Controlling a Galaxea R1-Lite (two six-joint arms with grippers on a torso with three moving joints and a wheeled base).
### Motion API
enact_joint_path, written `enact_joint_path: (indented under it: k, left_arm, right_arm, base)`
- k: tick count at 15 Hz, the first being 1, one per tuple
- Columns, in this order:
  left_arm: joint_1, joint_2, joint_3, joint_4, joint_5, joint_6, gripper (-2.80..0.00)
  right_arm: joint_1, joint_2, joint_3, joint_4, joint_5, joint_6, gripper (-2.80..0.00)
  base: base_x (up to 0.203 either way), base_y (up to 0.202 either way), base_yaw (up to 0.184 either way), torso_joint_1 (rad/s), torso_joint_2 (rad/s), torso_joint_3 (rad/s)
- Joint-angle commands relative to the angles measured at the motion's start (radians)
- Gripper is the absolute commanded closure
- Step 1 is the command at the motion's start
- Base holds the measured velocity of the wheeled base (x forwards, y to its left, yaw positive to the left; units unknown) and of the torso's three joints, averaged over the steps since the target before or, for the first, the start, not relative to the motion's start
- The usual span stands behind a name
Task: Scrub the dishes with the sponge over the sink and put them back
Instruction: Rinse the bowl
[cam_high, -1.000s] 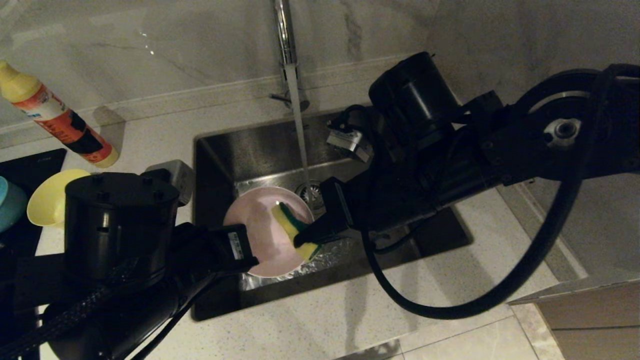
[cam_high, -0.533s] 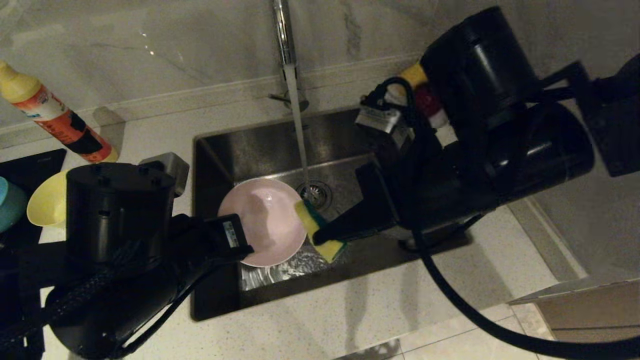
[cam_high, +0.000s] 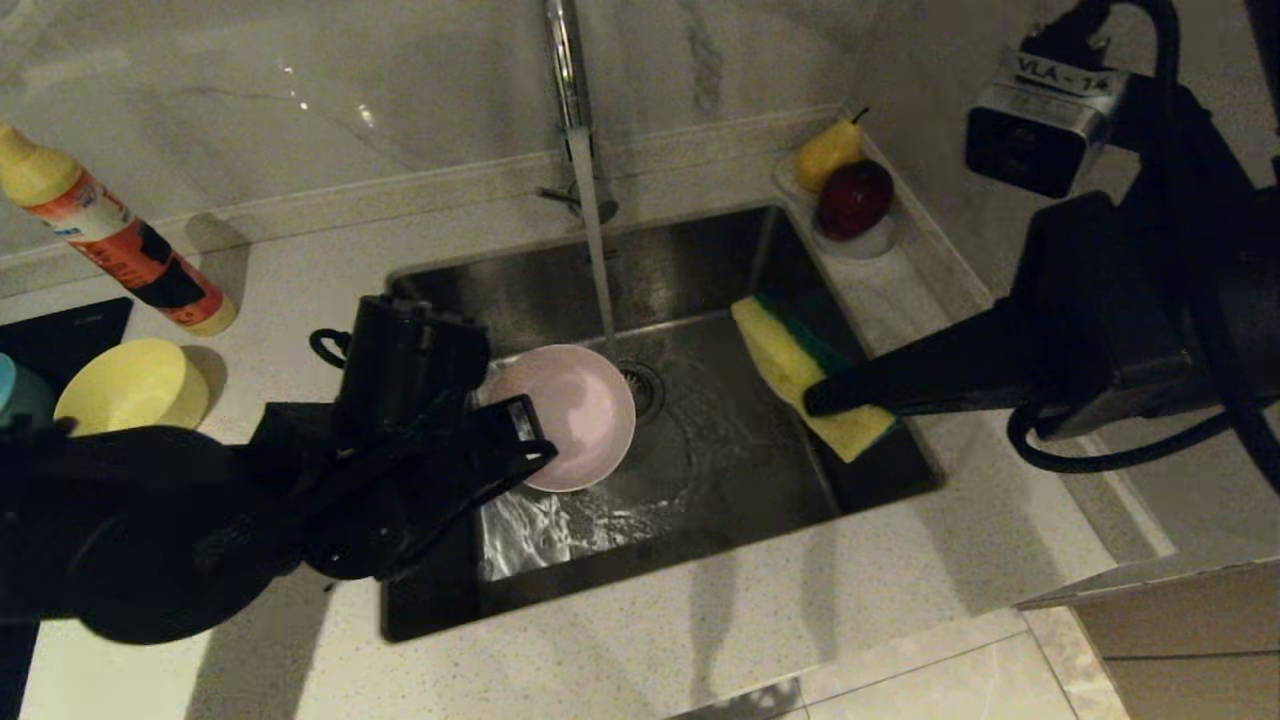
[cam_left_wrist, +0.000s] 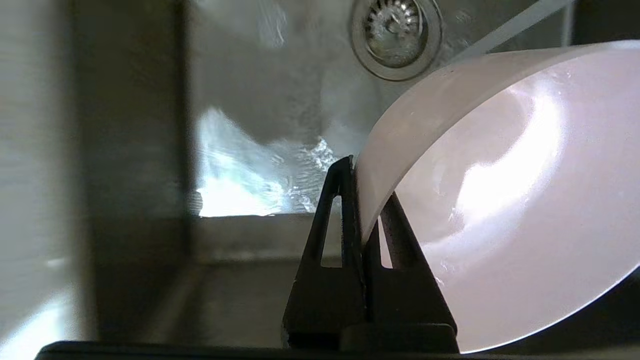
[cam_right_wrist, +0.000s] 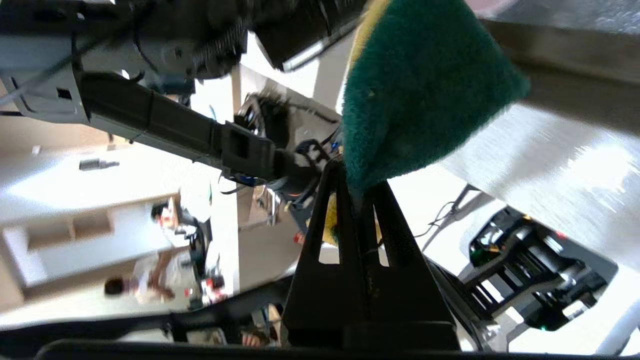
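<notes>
Dishes: blue bowl (cam_high: 12, 395) barely visible at far left edge, yellow bowl (cam_high: 130, 385) beside it on bench (cam_high: 650, 640), both outside sink (cam_high: 700, 450). Left end effector (cam_high: 525, 455) pinching rim of pink bowl (cam_high: 570, 415), tilted over basin near running tap stream (cam_high: 598, 270). Right end effector (cam_high: 830, 400) clamped on sponge (cam_high: 800, 370), lifted clear at sink's right edge, apart from bowl. Judgement: pink bowl scrubbed or rinsing, not yet put back; whether other two are done, cannot tell.
</notes>
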Motion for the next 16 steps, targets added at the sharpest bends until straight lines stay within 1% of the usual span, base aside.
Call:
enact_joint_path:
  k: [1, 3, 5, 9, 12, 14, 16]
  left_arm:
    - [0.02, 0.106, -0.118, 0.064, -0.03, -0.036, 0.0]
    - [0.04, 0.138, -0.229, 0.147, -0.068, -0.067, 0.0]
    - [0.057, 0.18, -0.353, 0.253, -0.093, -0.104, 0.0]
    - [0.093, 0.262, -0.539, 0.439, -0.105, -0.186, 0.0]
    - [0.119, 0.295, -0.623, 0.527, -0.117, -0.228, 0.0]
    - [0.122, 0.306, -0.644, 0.544, -0.153, -0.25, 0.0]
    - [0.123, 0.327, -0.661, 0.545, -0.165, -0.252, 0.0]
  right_arm:
    - [-0.061, -0.097, 0.106, -0.014, 0.01, 0.001, 0.0]
    - [-0.094, -0.141, 0.168, -0.049, 0.027, 0.001, 0.0]
    - [-0.105, -0.161, 0.204, -0.059, 0.04, 0.001, 0.0]
    - [-0.122, -0.183, 0.26, -0.059, 0.045, 0.005, 0.0]
    - [-0.123, -0.194, 0.269, -0.058, 0.048, 0.01, 0.0]
    - [-0.123, -0.195, 0.271, -0.058, 0.047, 0.01, 0.0]
    - [-0.123, -0.197, 0.279, -0.056, 0.047, 0.01, 0.0]
  base:
    - [0.0, 0.0, 0.0, 0.0, 0.0, 0.0]
    - [0.0, 0.0, 0.0, 0.0, 0.0, 0.0]
    - [0.0, 0.0, 0.0, 0.0, 0.0, 0.0]
    - [0.0, 0.0, 0.0, 0.0, 0.0, 0.0]
    - [0.0, 0.0, 0.0, 0.0, 0.0, 0.0]
    - [0.0, 0.0, 0.0, 0.0, 0.0, 0.0]
    - [0.0, 0.0, 0.0, 0.0, 0.0, 0.0]
